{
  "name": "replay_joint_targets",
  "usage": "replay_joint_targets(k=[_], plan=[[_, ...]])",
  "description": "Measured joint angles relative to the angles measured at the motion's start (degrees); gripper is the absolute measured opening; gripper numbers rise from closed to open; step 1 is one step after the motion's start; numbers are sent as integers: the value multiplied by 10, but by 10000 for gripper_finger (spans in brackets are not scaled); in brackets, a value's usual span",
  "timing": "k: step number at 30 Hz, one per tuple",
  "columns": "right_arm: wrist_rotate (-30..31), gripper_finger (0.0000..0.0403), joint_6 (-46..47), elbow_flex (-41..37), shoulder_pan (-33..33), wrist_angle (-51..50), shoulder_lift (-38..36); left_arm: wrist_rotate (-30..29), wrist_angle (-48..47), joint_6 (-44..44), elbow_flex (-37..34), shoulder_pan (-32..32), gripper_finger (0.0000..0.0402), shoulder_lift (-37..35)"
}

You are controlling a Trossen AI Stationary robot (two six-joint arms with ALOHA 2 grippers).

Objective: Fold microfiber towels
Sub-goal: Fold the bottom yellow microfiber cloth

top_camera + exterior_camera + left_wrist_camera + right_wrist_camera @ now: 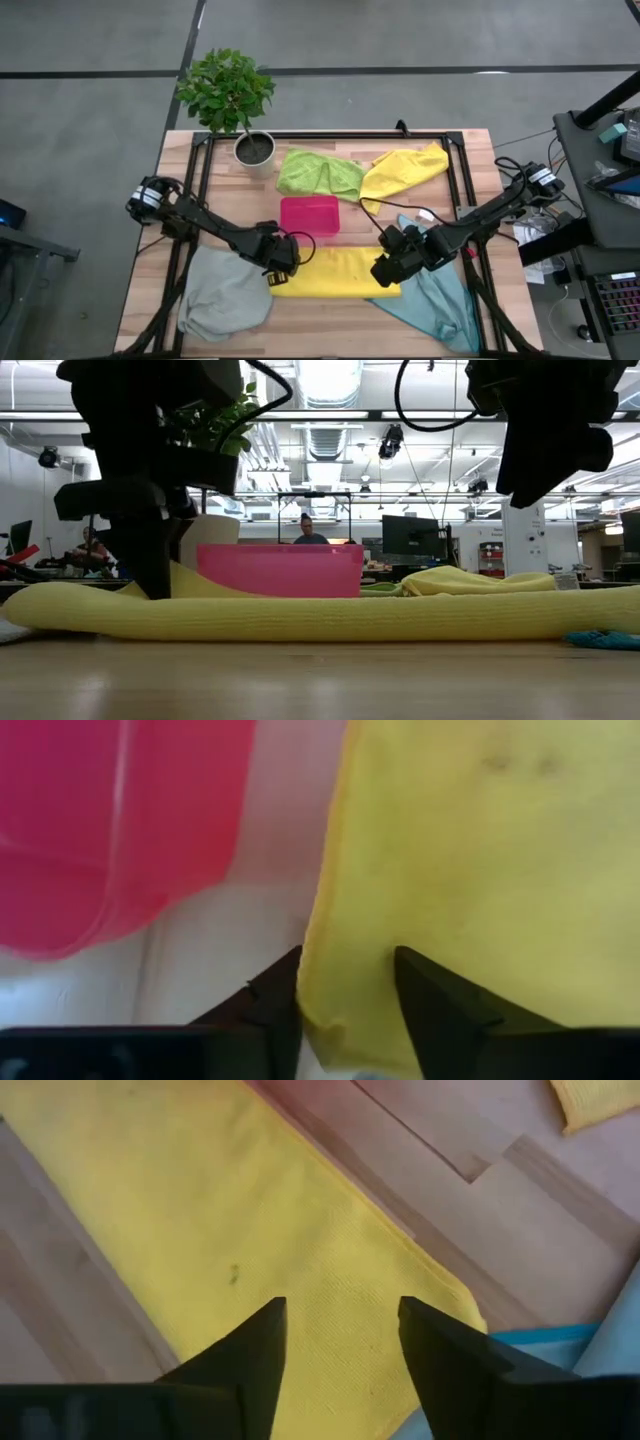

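Observation:
A yellow towel [335,272] lies as a long folded strip on the table near its front; it also shows in the low view [330,615]. My left gripper [280,265] is down at the strip's left end, open, with the cloth's end [345,990] between its fingers. My right gripper [385,270] is open and empty. It hovers above the strip's right end [340,1310], clear of the cloth in the low view [545,450]. A grey towel [225,295] lies front left, a teal one [440,300] front right. A lime green one [320,172] and a second yellow one [405,168] lie at the back. My left gripper's open fingers [430,1005] stand astride the far corner of the yellow strip's left end [335,1020], coming from above and pointing down. The cloth fills the gap between them. The towel lies flat on the table, slightly humped beside the fingers [190,582].
A pink plastic tray [310,215] stands just behind the yellow strip. A potted plant [250,140] stands at the back left. A black frame [330,135] runs round the table top. Bare wood shows along the front edge [330,330].

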Motion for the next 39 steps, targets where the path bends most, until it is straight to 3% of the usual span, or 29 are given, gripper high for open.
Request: replay_joint_targets(k=[5, 9, 16, 23, 39], plan=[[-30, 223, 27, -1, 5, -1, 7, -20, -49, 4, 2, 3, 198, 0], [-74, 239, 43, -5, 10, -1, 15, -32, -128, 14, 10, 3, 221, 0], [-94, 243, 89, -24, 24, -2, 25, -56, -124, 14, 12, 3, 224, -5], [-74, 244, 117, -67, 30, 33, 25, -55, -107, 14, 12, 2, 224, -6], [-29, 242, 90, -181, 7, 210, 25, -54, -105, 14, 11, 2, 224, -6]])
